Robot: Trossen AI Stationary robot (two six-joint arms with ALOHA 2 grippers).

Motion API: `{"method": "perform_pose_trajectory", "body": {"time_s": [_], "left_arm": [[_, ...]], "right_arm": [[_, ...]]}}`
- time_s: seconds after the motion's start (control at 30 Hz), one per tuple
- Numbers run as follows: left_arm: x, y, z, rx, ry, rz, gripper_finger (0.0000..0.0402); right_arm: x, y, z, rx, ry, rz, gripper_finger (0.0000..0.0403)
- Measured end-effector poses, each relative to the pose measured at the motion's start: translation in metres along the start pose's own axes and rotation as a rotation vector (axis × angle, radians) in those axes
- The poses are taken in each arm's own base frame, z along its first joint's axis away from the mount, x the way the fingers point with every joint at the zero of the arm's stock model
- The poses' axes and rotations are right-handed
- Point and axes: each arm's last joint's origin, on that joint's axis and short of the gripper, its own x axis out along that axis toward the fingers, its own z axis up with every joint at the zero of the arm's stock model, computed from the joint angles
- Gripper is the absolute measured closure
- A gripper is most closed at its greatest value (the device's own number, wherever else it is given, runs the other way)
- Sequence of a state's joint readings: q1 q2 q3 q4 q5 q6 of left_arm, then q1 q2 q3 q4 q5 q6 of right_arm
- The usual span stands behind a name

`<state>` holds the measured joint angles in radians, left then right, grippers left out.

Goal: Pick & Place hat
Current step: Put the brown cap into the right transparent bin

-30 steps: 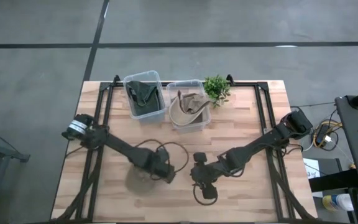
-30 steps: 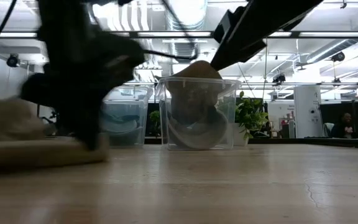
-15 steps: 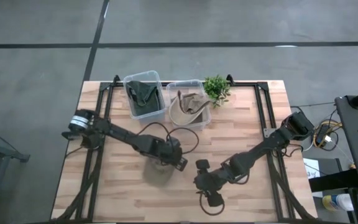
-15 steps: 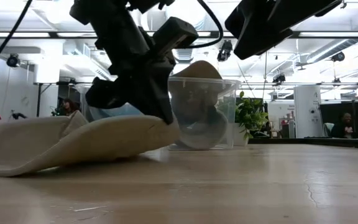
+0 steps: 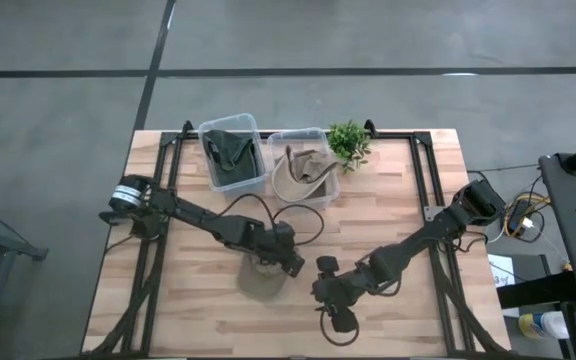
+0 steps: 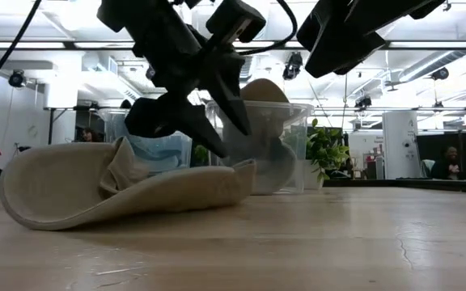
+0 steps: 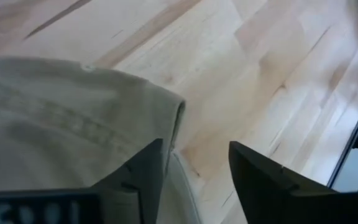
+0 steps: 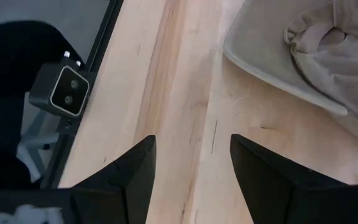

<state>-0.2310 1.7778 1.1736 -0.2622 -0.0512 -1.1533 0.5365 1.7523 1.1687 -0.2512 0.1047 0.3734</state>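
Tabletop low view alone shows hat brim curling.

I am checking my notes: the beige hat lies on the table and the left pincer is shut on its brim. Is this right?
Not quite. The beige hat does lie on the table, but the left pincer is open, just above the brim. The low view shows this.

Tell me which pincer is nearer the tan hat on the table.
Left. The left pincer hangs open just over the tan hat; the right pincer sits off beside it, apart.
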Motion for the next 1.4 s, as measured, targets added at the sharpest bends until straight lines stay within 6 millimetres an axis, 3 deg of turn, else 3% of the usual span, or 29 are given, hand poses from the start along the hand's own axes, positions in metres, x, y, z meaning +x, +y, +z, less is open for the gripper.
{"method": "perform_pose_trajectory", "body": {"time_s": [0.37, 0.67, 0.87, 0.97, 1.13, 1.4], "left_arm": [[-0.03, -0.019, -0.004, 0.204, -0.132, -0.066, 0.0213], [-0.099, -0.046, -0.033, 0.549, -0.397, -0.094, 0.0213], [-0.144, -0.056, -0.063, 0.774, -0.47, -0.258, 0.0213], [-0.156, -0.051, -0.079, 0.892, -0.495, -0.368, 0.0213], [-0.164, -0.023, -0.1, 0.994, -0.54, -0.508, 0.0213], [-0.164, 0.033, -0.113, 0.957, -0.655, -0.664, 0.0213]], "right_arm": [[0.0, -0.001, 0.0, 0.21, -0.016, -0.013, 0.0202], [0.004, -0.002, 0.004, 0.36, -0.15, -0.043, 0.0202], [0.014, 0.0, 0.01, 0.419, -0.25, -0.004, 0.0202], [0.021, 0.001, 0.012, 0.476, -0.286, 0.024, 0.0202], [0.034, 0.001, 0.012, 0.598, -0.34, 0.038, 0.0202], [0.057, -0.002, 0.009, 0.859, -0.402, 0.074, 0.0202]]}}
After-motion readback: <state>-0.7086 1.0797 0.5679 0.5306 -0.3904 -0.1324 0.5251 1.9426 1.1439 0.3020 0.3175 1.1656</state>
